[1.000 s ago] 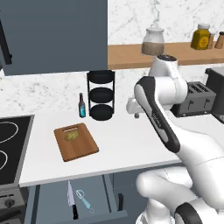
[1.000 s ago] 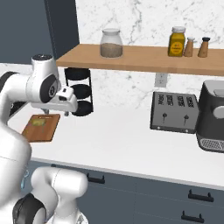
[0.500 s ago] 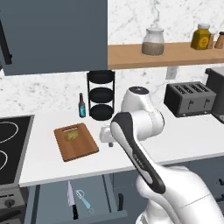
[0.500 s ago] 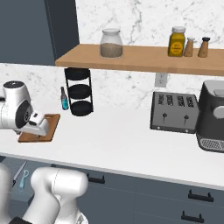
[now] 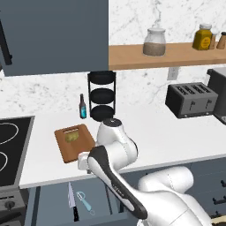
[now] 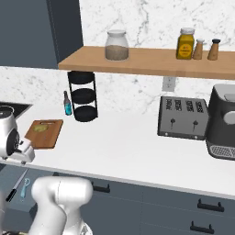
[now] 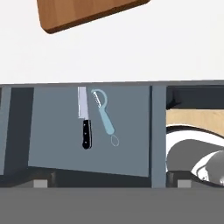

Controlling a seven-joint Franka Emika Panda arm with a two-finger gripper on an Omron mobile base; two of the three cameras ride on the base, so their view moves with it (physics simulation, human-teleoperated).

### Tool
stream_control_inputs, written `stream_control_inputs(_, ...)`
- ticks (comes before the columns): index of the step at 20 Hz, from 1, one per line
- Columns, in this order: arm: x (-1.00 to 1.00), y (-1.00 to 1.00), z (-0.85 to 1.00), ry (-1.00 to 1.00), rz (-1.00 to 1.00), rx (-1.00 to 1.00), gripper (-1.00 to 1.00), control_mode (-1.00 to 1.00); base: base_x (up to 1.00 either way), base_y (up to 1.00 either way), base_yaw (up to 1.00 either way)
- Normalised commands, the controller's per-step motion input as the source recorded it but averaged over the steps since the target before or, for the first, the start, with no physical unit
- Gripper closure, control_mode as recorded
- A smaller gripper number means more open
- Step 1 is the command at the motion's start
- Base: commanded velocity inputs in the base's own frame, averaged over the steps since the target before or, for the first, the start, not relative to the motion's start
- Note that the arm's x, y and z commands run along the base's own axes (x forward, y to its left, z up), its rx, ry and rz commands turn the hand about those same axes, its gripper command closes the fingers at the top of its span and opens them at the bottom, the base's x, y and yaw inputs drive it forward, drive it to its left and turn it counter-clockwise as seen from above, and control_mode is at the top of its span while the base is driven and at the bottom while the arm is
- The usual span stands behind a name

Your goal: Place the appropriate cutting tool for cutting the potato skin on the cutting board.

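Observation:
The light-blue peeler [image 7: 105, 117] lies in an open drawer below the counter, right beside a black-handled knife [image 7: 84, 123]. Both also show from the left base, the peeler [image 5: 84, 201] just right of the knife [image 5: 71, 201]. On the counter sits the brown cutting board [image 5: 75, 145], and the small yellowish potato [image 5: 72, 136] rests on it. In the hand view the board's corner [image 7: 83, 13] is at the top. My gripper [image 7: 111, 183] hangs over the counter's front edge, above the drawer, open and holding nothing. Its hand [image 5: 84, 160] is just in front of the board.
A three-tier black rack [image 5: 102, 95] and a small blue bottle [image 5: 82, 106] stand behind the board. A stove [image 5: 11, 145] is to the left. A toaster [image 5: 192, 99] stands at the right, and jars [image 5: 155, 42] line the shelf. The open drawer [image 7: 52, 131] holds little else.
The arm has swung down and to the left, from above the counter right of the board to the counter's front edge over the open drawer. The board and potato have stayed put.

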Motion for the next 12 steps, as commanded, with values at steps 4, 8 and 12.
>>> stream_control_inputs(4,0.06,0.44,-0.68,0.00,0.00,-0.11,-1.00,-1.00,0.00,0.00,0.00)
stream_control_inputs(8,-0.21,0.00,-0.69,0.00,0.00,-0.13,-1.00,-1.00,0.00,0.00,0.00)
stream_control_inputs(12,-0.03,0.00,-0.73,0.01,0.00,-0.09,-1.00,-1.00,0.00,0.00,0.00)
